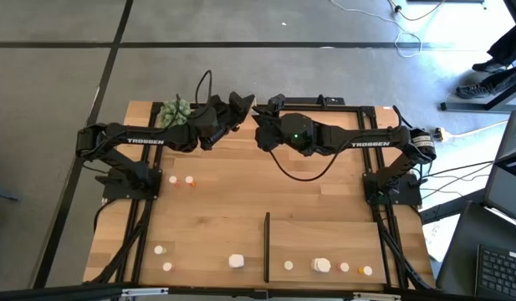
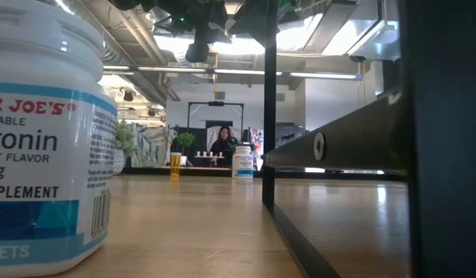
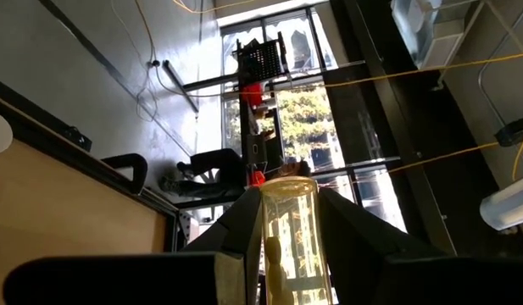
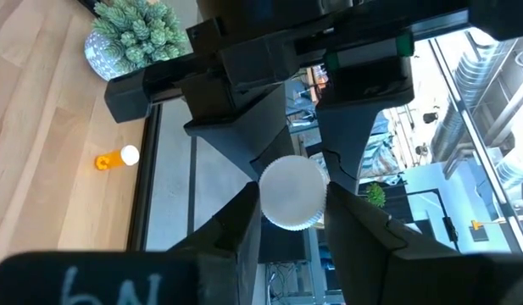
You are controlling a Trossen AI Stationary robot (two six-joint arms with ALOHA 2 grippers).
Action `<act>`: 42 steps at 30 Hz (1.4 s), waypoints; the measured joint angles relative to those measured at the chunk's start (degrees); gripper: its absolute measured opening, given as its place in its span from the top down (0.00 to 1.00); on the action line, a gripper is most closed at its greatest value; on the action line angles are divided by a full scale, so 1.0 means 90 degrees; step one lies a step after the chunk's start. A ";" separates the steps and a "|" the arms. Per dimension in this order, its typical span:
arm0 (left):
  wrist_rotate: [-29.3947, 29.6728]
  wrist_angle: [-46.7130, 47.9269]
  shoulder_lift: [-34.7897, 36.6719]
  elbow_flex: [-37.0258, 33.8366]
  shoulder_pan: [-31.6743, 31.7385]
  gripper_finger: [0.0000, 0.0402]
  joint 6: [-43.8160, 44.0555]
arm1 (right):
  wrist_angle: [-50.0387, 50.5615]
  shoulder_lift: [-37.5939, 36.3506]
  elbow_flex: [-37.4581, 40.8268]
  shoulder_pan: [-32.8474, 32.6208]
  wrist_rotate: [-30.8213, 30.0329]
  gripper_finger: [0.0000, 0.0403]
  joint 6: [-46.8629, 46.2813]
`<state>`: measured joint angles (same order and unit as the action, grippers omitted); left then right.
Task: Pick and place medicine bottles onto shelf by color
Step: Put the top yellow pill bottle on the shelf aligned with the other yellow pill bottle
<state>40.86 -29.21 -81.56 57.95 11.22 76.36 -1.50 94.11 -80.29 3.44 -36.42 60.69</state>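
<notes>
Overhead light even on my desk [image 1: 216, 192], soft short shadows beneath my arms. Top right floor corner blown out by daylight. Low view: big white bottle [image 2: 45, 131] close and blurred, ceiling panels glaring. Wrist views: windows bright behind, my fingers [image 3: 363, 246] dark silhouettes.

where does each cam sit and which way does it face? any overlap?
High: overhead, straight down on the light-wood table; both dark arms show, left tool meeting right tool.
Low: at tabletop height, level across toward the room; big white blue-labelled jar close by; arm parts overhead.
Left wrist: looks along its own fingers, clamped on a clear pale amber plastic bottle.
Right wrist: looks along its own fingers, gripping a white ribbed cap; left tool beyond.
Shared: green spiky plant ball, in high and right wrist views.
</notes>
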 joint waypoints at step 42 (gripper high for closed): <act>-0.0027 -0.0094 -0.0005 0.0005 -0.0012 0.77 0.0539 | -0.0015 -0.0015 0.0000 -0.0007 -0.0201 0.71 -0.0031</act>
<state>40.62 -30.06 -81.60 58.00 11.11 81.21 -1.63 93.97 -80.29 3.38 -38.23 60.41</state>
